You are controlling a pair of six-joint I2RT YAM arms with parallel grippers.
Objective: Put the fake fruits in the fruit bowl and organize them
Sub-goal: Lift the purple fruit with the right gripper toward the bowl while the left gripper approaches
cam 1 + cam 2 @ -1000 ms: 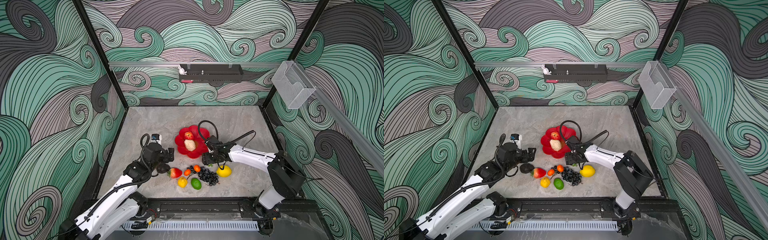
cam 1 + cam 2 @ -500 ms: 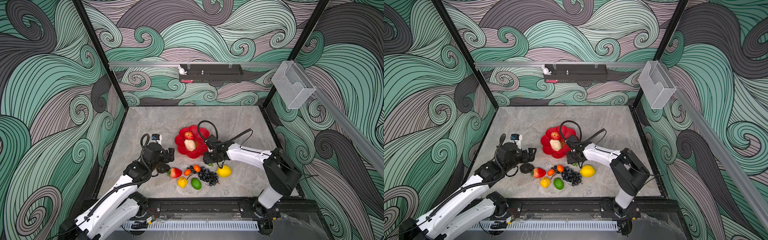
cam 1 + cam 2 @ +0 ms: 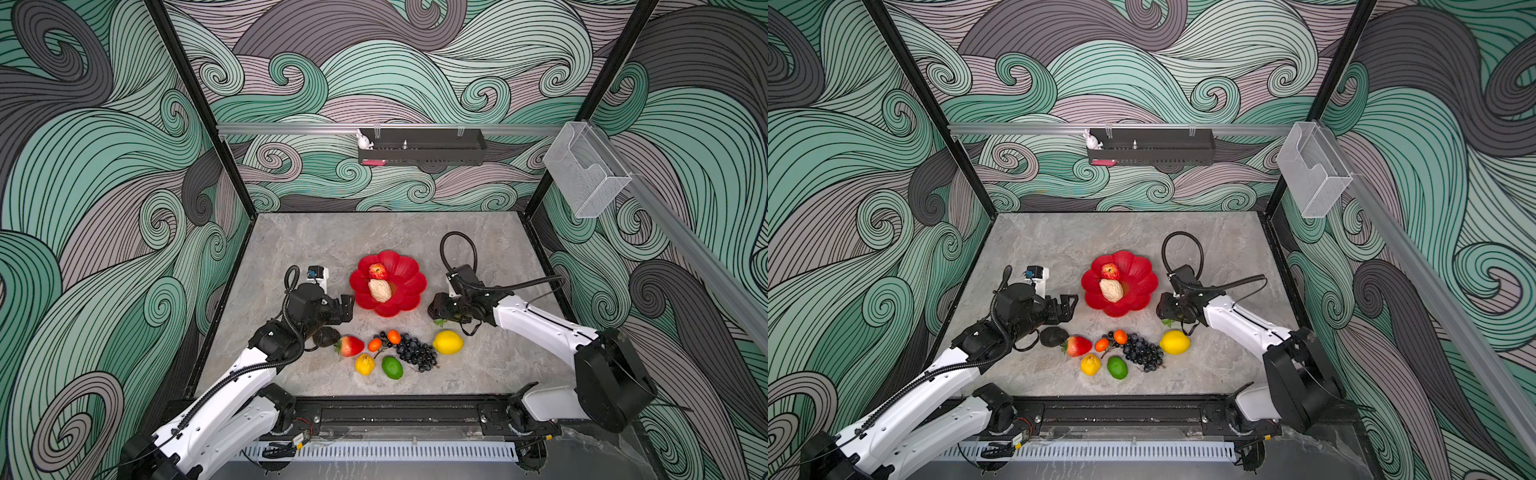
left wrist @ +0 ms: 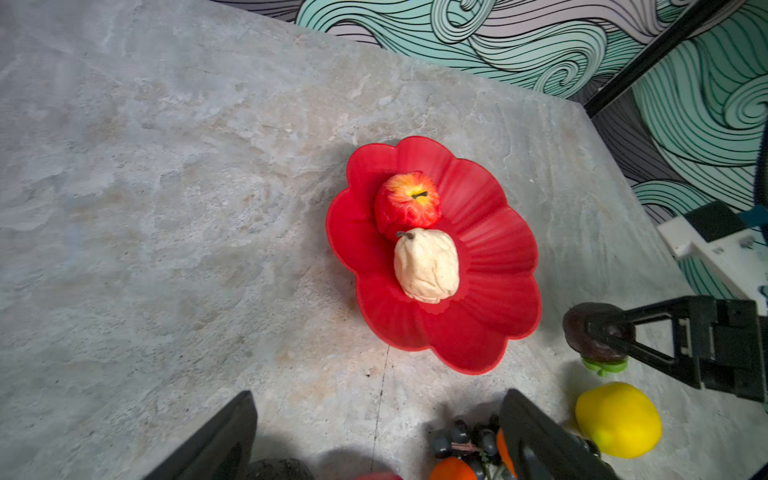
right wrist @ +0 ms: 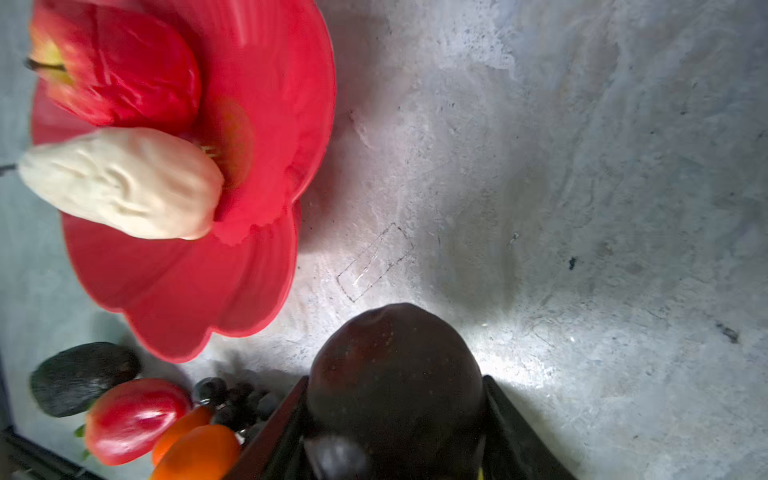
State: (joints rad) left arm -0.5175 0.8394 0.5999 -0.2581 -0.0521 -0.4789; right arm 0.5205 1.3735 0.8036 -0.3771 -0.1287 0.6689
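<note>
**Right claw clamping onto a dark fruit beside the bowl**

The right claw [image 3: 437, 308] has been narrowing over the last second and is now gripping the dark brown fruit [image 5: 395, 357], its two fingers pressing on opposite sides in both wrist views. The fruit is sitting just beside the fruit bowl [image 3: 411, 272], off the near-right petals. Whether it is lifting off the tabletop [image 3: 332, 241] yet, I cannot tell. I am reading this as the pick being made, with the carry into the bowl coming next.

The left claw [image 3: 347, 305] is hanging spread wide and empty, unchanged, just beside the bowl's left rim.

The apple [image 3: 377, 271] and the cream pear [image 3: 380, 289] are lying touching in the bowl's middle and left part. The right-hand petals are showing bare, so room is waiting on the side nearest the loaded claw.

The lemon [image 3: 447, 342] is lying just beside the right claw on its near side. The grape bunch [image 3: 415, 354], lime [image 3: 392, 367] and strawberry [image 3: 350, 346] are crowding the front. The far tabletop is lying open, so lifting up and over the rim looks safer than sliding.
</note>
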